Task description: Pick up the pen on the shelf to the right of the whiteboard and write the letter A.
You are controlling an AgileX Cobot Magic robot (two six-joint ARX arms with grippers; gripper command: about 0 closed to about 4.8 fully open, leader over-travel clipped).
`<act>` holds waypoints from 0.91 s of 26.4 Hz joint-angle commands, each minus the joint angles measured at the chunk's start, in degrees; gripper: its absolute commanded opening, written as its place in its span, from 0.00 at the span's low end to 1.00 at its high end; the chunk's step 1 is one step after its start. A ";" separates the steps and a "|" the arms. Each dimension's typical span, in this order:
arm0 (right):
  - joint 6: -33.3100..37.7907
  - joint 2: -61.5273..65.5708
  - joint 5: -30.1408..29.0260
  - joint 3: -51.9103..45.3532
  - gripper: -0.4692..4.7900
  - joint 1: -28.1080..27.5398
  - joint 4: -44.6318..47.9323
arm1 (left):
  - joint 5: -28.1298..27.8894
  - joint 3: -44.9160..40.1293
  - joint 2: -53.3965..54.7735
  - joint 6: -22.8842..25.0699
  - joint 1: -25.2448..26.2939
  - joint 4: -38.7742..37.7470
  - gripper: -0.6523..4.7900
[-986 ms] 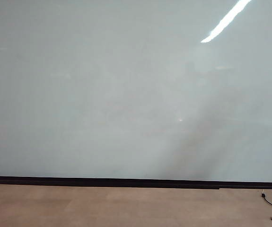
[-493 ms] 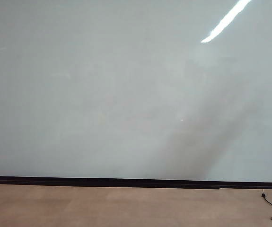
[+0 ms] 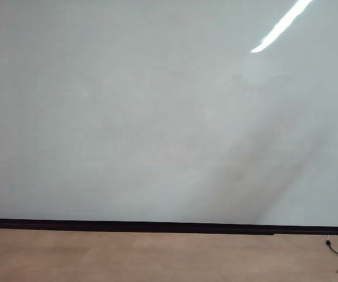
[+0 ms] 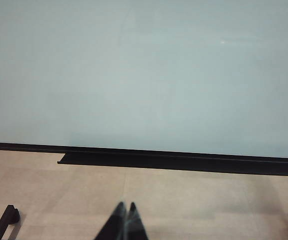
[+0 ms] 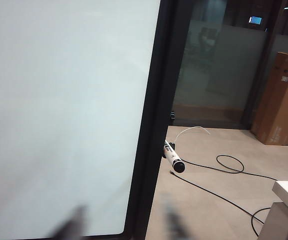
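Left pincer (image 4: 125, 220): two dark fingertips pressed together, clenched on nothing, low before the whiteboard (image 4: 144, 75); right pincer (image 5: 118, 225): two blurred fingers well apart, released and empty, straddling the board's dark edge. The pen (image 5: 174, 159), white with a black tip, lies on a small shelf just beyond that edge, untouched; judged progress: nothing grasped, no letter A drawn, so pick-up and writing both remain. Only the right wrist view shows the pen; the exterior view shows blank board and floor (image 3: 157, 255), no arms.
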 commanded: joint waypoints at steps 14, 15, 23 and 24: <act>-5.97 3.82 5.42 6.88 0.83 -1.68 -3.85 | 0.20 0.17 0.02 0.26 0.00 0.35 0.11; -6.75 5.35 5.35 7.54 0.83 -1.84 -3.72 | 0.22 0.17 0.02 0.26 0.00 0.35 0.11; -7.26 22.18 -3.50 11.76 0.83 -7.26 6.78 | 0.20 0.17 0.02 0.24 0.00 0.33 0.11; -7.19 23.96 -5.14 11.76 0.83 -8.31 8.96 | 0.22 0.17 0.02 0.24 0.00 0.35 0.11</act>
